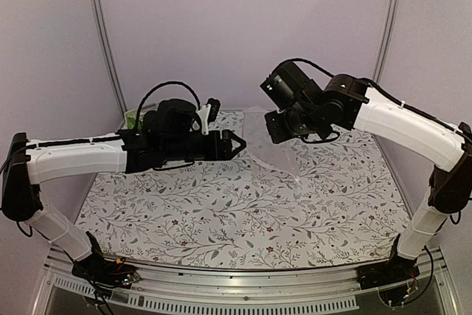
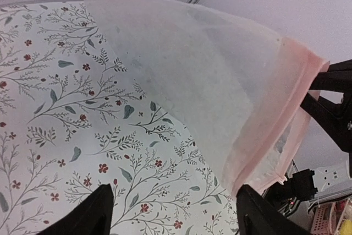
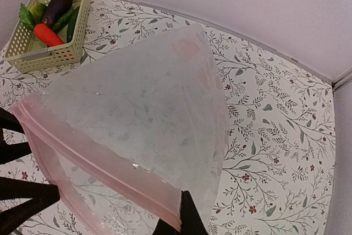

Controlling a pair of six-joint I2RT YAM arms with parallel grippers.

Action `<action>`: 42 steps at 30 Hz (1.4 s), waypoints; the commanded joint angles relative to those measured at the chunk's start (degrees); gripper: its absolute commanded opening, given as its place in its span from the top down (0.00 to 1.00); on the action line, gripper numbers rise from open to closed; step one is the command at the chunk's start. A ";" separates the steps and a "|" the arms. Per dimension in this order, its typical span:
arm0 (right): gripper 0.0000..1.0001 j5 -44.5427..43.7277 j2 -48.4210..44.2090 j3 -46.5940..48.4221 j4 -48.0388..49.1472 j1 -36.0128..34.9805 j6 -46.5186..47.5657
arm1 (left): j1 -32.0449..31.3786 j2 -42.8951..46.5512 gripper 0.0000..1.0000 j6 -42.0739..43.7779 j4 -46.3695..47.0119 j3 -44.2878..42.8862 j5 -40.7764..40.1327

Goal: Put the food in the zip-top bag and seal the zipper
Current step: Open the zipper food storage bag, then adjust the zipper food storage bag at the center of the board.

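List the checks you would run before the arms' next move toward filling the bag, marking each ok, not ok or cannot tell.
1. The right gripper is shut on the zip-top bag: ok.
2. The left gripper is open, with nothing between its fingers: ok.
3. The food lies together in the basket: ok.
4. The bag has nothing inside: ok.
5. The zipper is parted enough to load: cannot tell.
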State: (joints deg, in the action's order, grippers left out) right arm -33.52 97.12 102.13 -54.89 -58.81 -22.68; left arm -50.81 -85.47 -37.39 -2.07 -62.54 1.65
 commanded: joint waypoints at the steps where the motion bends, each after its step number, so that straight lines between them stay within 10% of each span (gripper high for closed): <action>1: 1.00 4.12 2.19 -0.44 1.68 0.14 -3.52 | 0.15 3.86 0.14 -6.79 11.58 6.23 4.76; 13: 1.00 6.33 4.80 0.24 4.13 0.12 -6.60 | -3.52 0.92 0.00 -15.08 22.94 10.43 5.69; 22: 1.00 5.67 4.36 0.44 5.04 0.07 -8.14 | -7.12 -4.92 0.02 -14.82 6.55 3.17 -8.13; 25: 1.00 4.65 3.76 0.21 4.99 0.05 -8.02 | -7.47 -5.32 0.12 -14.34 3.94 3.42 -11.96; 32: 1.00 -0.14 2.26 -0.28 1.63 -0.03 -6.85 | -7.31 -3.04 0.70 -13.10 -3.58 5.26 -18.09; 42: 1.00 -2.85 0.15 0.09 -5.41 0.00 -4.16 | -2.95 -1.20 0.93 -10.10 -4.02 7.12 -14.25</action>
State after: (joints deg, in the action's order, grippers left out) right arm -34.22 99.70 101.91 -56.60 -58.81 -27.99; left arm -55.59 -87.31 -49.69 -4.99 -56.07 -14.13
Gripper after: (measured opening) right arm 0.006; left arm 0.083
